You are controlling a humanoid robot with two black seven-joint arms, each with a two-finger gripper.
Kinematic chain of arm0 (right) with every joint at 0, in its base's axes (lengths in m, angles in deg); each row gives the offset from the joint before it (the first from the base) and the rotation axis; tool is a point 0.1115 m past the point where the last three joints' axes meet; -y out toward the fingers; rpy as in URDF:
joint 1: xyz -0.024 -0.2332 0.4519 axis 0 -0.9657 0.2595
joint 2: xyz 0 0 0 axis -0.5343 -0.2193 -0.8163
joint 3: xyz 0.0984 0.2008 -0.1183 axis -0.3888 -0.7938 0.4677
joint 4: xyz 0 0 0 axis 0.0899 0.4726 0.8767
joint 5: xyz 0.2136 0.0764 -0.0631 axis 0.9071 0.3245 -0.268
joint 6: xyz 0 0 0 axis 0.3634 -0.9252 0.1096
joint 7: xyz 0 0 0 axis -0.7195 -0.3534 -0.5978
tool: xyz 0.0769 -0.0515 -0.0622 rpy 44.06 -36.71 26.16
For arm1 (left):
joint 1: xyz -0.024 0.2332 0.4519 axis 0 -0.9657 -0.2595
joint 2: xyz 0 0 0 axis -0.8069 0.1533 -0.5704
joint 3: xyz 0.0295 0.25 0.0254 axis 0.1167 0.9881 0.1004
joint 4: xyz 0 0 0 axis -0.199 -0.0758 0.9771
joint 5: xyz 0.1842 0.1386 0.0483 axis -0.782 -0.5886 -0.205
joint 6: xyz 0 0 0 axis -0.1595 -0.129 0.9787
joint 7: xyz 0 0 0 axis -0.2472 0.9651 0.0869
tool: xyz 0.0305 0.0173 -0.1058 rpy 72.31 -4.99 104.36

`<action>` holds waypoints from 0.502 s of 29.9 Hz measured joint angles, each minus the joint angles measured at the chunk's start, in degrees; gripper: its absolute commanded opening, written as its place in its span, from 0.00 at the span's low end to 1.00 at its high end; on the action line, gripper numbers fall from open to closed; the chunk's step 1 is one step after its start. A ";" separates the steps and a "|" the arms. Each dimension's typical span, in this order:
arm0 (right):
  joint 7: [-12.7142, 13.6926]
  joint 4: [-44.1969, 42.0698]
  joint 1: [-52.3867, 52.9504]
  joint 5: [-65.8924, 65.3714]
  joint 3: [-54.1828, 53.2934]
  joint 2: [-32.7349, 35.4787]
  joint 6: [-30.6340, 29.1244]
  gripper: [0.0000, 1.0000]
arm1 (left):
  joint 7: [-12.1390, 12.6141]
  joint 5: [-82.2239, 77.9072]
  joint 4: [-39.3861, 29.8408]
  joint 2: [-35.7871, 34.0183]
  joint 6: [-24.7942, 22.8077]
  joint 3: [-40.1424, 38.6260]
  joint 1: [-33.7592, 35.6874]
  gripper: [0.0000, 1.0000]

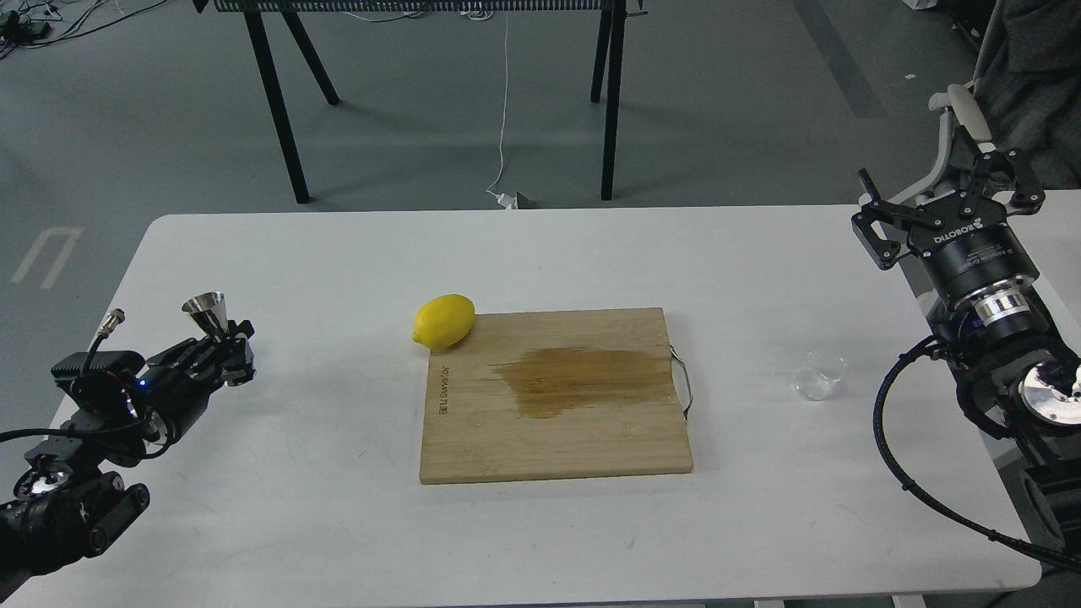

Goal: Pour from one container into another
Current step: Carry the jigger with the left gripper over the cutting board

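Observation:
The steel jigger (206, 311) stands nearly upright at the table's left side, with my left gripper (228, 358) shut around its waist; only its upper cone shows clearly above the fingers. Far across the table on the right stands the small clear glass cup (821, 374), upright on the white top with nothing touching it. My right gripper (942, 201) hovers open above the table's right edge, behind and to the right of the cup and well apart from it.
A wooden cutting board (591, 439) with a dark wet patch and a metal handle lies mid-table. A yellow lemon (443, 322) rests against its back left corner. Black table legs and a white cable stand on the floor beyond the white table (338, 523).

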 measured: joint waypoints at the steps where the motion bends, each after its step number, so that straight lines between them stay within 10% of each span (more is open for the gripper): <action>1: 0.00 -0.02 0.00 0.00 0.00 -0.02 0.00 0.99 | 0.00 0.04 -0.02 -0.11 -0.17 0.00 0.83 0.17; 15: 0.30 -3.18 1.39 -0.06 0.24 0.26 0.00 0.99 | 0.00 0.62 -7.26 0.13 -4.07 -0.45 13.67 0.17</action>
